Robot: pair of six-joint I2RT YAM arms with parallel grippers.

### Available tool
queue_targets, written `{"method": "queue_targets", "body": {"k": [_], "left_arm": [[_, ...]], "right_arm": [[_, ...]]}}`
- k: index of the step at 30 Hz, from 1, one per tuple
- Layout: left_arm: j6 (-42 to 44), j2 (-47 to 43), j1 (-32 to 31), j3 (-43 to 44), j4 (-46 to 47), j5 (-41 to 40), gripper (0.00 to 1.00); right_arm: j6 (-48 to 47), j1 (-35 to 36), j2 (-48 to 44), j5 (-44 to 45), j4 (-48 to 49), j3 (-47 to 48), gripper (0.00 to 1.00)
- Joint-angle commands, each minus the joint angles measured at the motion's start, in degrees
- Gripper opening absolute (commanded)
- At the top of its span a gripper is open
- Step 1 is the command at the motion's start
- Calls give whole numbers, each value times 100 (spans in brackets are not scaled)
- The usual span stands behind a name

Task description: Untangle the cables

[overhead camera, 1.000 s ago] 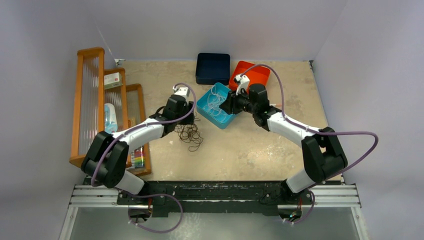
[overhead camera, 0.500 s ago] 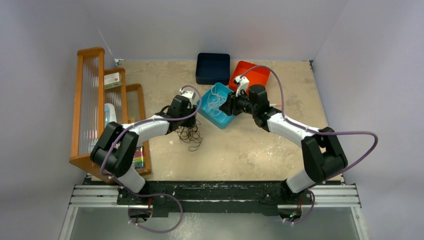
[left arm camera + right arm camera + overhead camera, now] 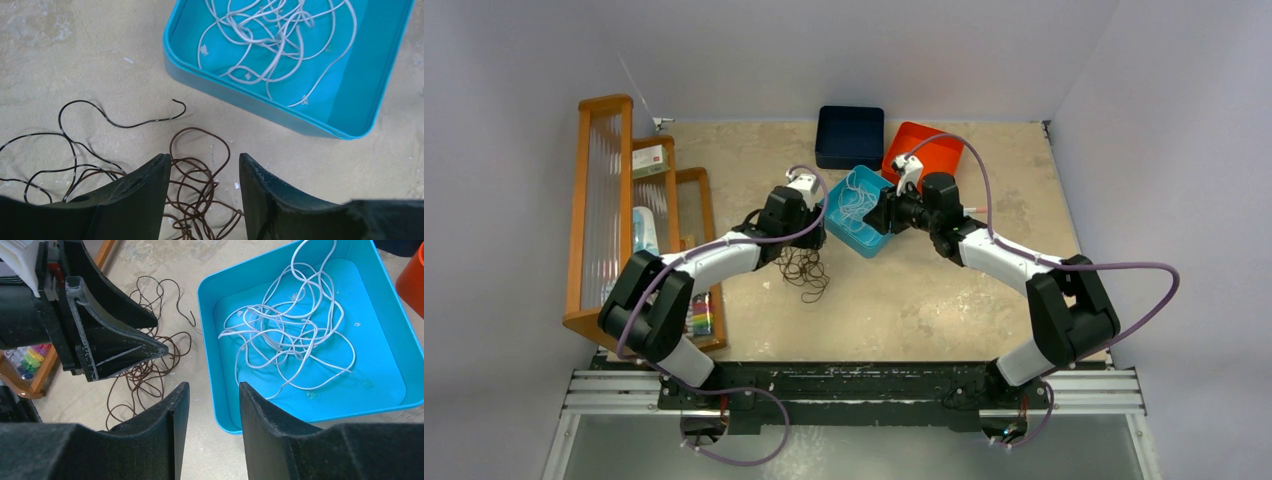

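On the left side of the sandy table [image 3: 904, 300], an orange-brown wooden rack [image 3: 582, 210] is seen, well apart from the work. Further right, the left gripper [image 3: 204, 162] is held over a heap of thin dark brown and black cables [image 3: 802, 268] lying loose on the table. Its two black fingers are spread apart, and nothing is held between them; brown loops are seen on the table in the gap. If the fingers are shut here, many loops could be caught at once. Then the whole heap would be lifted, and the knots could be pulled tighter.

Next to the heap, a bright blue-green plastic tray [image 3: 240, 97] is seen, with a bunch of thin white cables [image 3: 287, 332] lying inside it. A dragged dark strand could be hooked on the rim, and the tray could be slid or tipped.

Over the tray's right side, the right gripper [image 3: 212, 390] is found. Its fingers are also parted with nothing gripped; the tray's corner is seen in the gap, but whether it is touched cannot be told. The tray could be knocked by a small move. The two grippers are close together, so they could be bumped if both are moved inward. Behind the right gripper, an orange plastic tray [image 3: 929, 148] could be hit by the arm.
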Motion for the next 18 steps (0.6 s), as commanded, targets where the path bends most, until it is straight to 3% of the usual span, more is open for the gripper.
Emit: {"method": "queue_targets", "body": {"k": [1,7,18], "left_arm": [[-24,-147,-54,-1,310,99,54],[-24,193,-67,162,90,-210,54],[-195,-158,-65,196,-45,-670,17]], "right_arm": [[22,-18,-146,-142,302,41,44],[14,-21,-146,-150,277,-1,44],[67,-18,-68,-265,361,67,44]]}}
